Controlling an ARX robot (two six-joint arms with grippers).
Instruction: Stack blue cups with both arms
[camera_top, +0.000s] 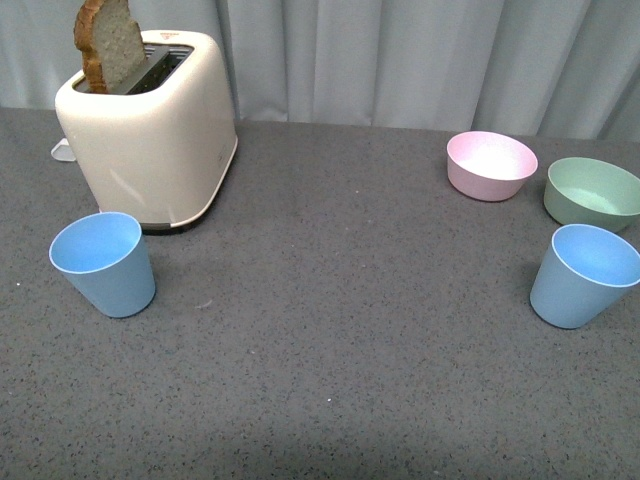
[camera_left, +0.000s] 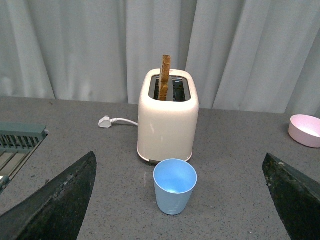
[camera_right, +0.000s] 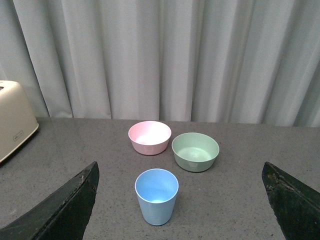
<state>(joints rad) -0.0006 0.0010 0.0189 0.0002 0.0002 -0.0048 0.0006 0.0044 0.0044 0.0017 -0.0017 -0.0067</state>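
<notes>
Left gripper (camera_left: 179, 155) spread wide (hovering), aimed at left blue cup (camera_left: 174, 186); right gripper (camera_right: 180, 164) likewise at right blue cup (camera_right: 156, 196).

Blue cup (camera_right: 156, 196) upright near pink bowl (camera_right: 149, 137), green bowl (camera_right: 195, 151); hand (camera_right: 179, 168) spread wide.

Ahead of the left pincer (camera_left: 179, 155), centred between its fingers, stands the left cup (camera_left: 174, 186), the toaster (camera_left: 167, 120) just beyond it with bread (camera_left: 165, 75) upright in a slot. Ahead of the right pincer (camera_right: 180, 164) stands the right cup (camera_right: 156, 196); beyond it, side by side, sit the left bowl (camera_right: 149, 137) and, slightly nearer, the right bowl (camera_right: 195, 151).
</notes>
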